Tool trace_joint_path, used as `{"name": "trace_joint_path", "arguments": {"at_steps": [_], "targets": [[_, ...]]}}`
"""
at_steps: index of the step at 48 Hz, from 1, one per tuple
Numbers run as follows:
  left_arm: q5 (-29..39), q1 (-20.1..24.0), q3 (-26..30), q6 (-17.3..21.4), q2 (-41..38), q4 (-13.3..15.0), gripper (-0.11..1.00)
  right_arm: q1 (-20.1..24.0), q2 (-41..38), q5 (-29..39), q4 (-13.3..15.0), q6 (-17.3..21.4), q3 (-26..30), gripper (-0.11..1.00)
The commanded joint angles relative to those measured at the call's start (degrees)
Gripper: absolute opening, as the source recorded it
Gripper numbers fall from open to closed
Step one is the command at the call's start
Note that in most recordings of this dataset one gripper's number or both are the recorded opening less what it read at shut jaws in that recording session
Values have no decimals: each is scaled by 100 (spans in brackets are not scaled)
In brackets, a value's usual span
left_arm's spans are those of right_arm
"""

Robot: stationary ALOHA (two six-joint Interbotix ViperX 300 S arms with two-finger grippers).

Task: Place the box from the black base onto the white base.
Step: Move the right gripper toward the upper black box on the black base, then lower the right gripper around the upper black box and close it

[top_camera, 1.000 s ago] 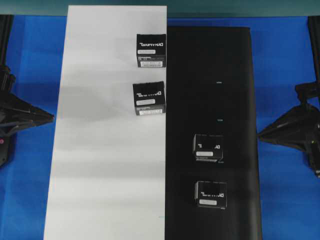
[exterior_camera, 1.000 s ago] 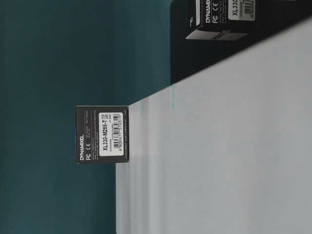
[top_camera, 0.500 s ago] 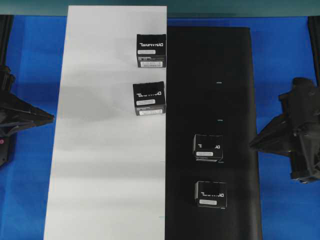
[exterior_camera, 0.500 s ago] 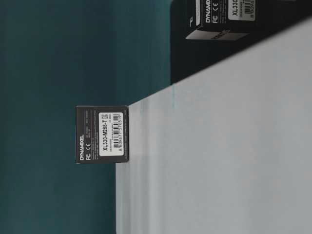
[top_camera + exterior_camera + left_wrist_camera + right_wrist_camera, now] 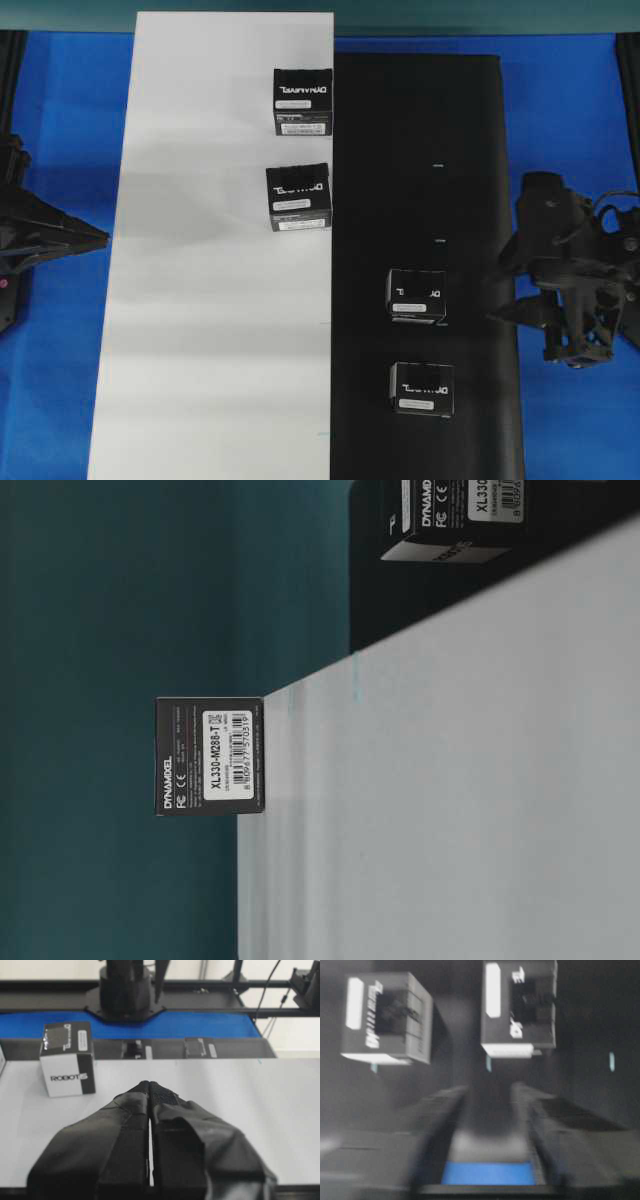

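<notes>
Overhead view. I see four small black cardboard boxes on two long boards laid side by side on the blue table (image 5: 560,110). The white base (image 5: 200,300) is a plain, smooth rectangular board on the left; the black base (image 5: 470,150) is a matte sheet on the right, with tiny pale marks. Two boxes sit on the white base close to its right edge: a far box (image 5: 302,102) and a second box (image 5: 298,197) nearer. Two more remain on the black base: the box (image 5: 417,296) that lies nearest my right gripper, and a near box (image 5: 421,388) just below it. Each is squarish, with white lettering and a pale label strip.

My right gripper (image 5: 510,290) hangs at the right edge of the black base, apart from the box, with nothing between them. In the blurred right wrist view its jaws stand spread and empty, the two boxes lying ahead of them.

My left gripper (image 5: 149,1091) is clenched on nothing, its black-taped fingers (image 5: 170,1100) pressed together over the white base; a white-sided box lies ahead to its left.
</notes>
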State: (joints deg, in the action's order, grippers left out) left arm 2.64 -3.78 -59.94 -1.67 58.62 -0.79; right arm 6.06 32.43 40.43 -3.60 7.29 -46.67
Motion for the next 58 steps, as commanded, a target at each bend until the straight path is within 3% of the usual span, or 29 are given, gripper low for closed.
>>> {"name": "trace_joint_path", "arguments": {"at_steps": [1,5,9,58], "targets": [[-18,-9,158,9,-26,-9,-2,-35,-167,62,-9,18,79,72],[26,18,132,9,-26,-18,-2,-35,-299,-9,-9,-9,70,91],[123,26,141,9,-18,-9,-2,-88,-457,-105,0,-18,44,100],[167,26,141,-114,-9,-18,-2,-281,-1503,-1362,79,-9,-229,100]]}}
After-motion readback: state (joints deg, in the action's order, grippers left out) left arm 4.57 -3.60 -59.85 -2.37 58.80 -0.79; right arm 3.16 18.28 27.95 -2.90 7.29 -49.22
